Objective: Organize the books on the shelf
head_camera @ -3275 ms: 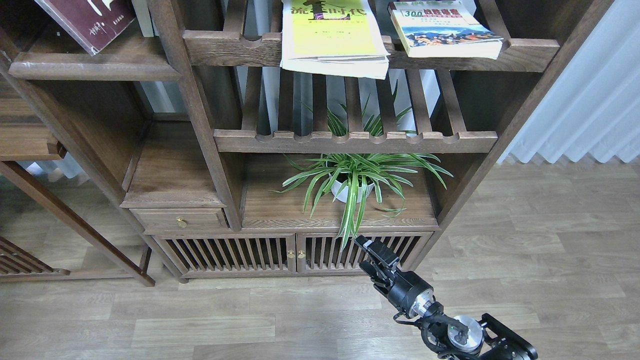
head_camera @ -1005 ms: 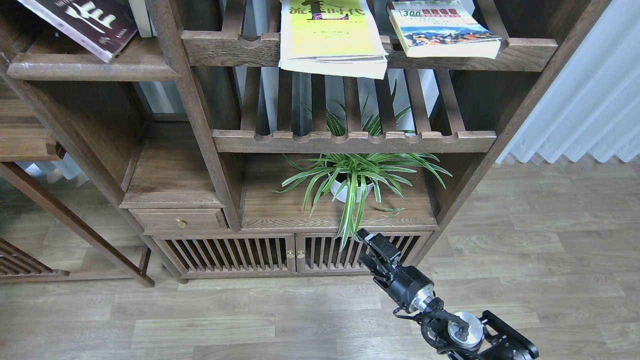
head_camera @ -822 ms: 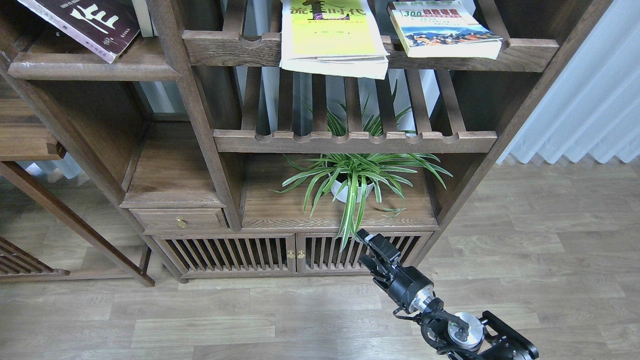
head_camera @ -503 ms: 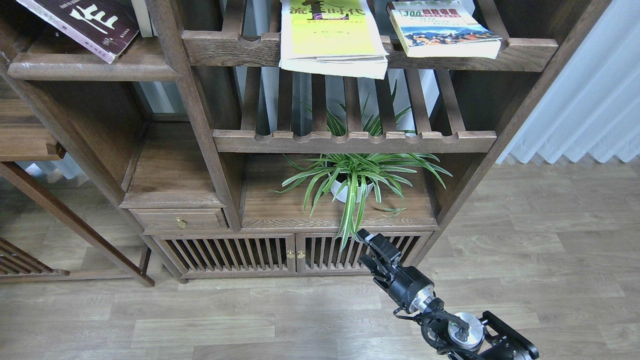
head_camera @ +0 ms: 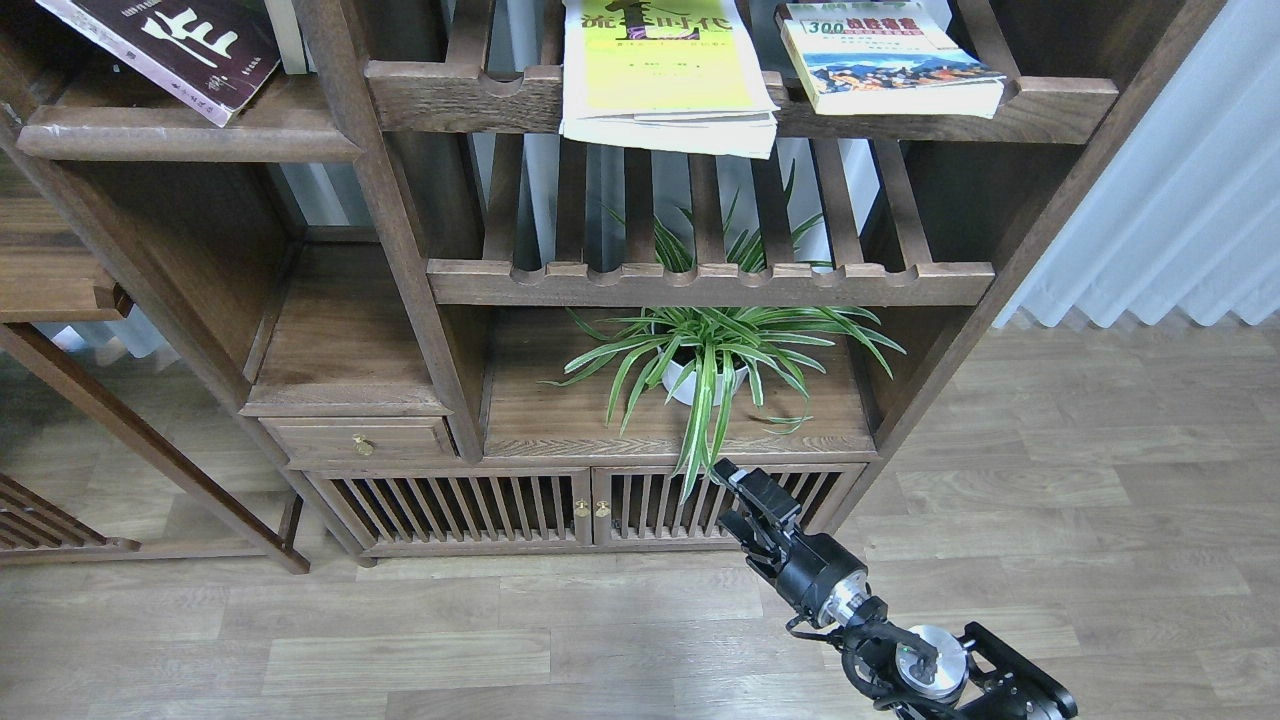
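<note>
The maroon book (head_camera: 175,45) with white characters lies tilted on the solid dark-brown shelf (head_camera: 190,140) at the top left, its corner overhanging the front edge. The yellow-green book (head_camera: 662,75) lies flat on the upper slatted rack, overhanging its front rail. Beside it, on the right, is the "300" book (head_camera: 888,60). My right gripper (head_camera: 735,497) is low in front of the cabinet doors, far below all the books, open and holding nothing. My left gripper is out of view.
A potted spider plant (head_camera: 705,365) stands on the plank under the lower slatted rack (head_camera: 710,282), its leaves hanging close to my right gripper. A small drawer (head_camera: 360,438) and slatted cabinet doors (head_camera: 520,508) are below. White curtains (head_camera: 1180,200) hang at right; wood floor lies in front.
The maroon book has shifted and turned a little on the left shelf since the earliest frame. My right gripper has risen slightly toward the plant leaves, then held still.
</note>
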Tool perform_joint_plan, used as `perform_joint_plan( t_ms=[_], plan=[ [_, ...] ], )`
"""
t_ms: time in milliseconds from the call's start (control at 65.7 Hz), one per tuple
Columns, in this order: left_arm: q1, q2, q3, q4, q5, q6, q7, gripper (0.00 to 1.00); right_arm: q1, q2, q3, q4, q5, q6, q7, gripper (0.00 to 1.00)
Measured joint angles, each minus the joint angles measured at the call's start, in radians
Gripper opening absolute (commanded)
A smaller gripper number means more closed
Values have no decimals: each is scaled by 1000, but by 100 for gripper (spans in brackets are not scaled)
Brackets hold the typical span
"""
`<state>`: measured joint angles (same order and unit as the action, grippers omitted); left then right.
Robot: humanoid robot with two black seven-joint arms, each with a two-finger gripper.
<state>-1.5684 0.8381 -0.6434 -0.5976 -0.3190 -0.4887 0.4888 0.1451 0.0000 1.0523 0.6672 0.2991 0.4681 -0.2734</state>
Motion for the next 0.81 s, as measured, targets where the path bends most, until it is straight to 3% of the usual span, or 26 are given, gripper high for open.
perform_joint_plan(
  t_ms=[807],
  plan=[
    [-5, 104, -23, -324, -8, 0, 0, 100, 10, 0, 2, -3, -1, -4, 0, 99]
  ],
)
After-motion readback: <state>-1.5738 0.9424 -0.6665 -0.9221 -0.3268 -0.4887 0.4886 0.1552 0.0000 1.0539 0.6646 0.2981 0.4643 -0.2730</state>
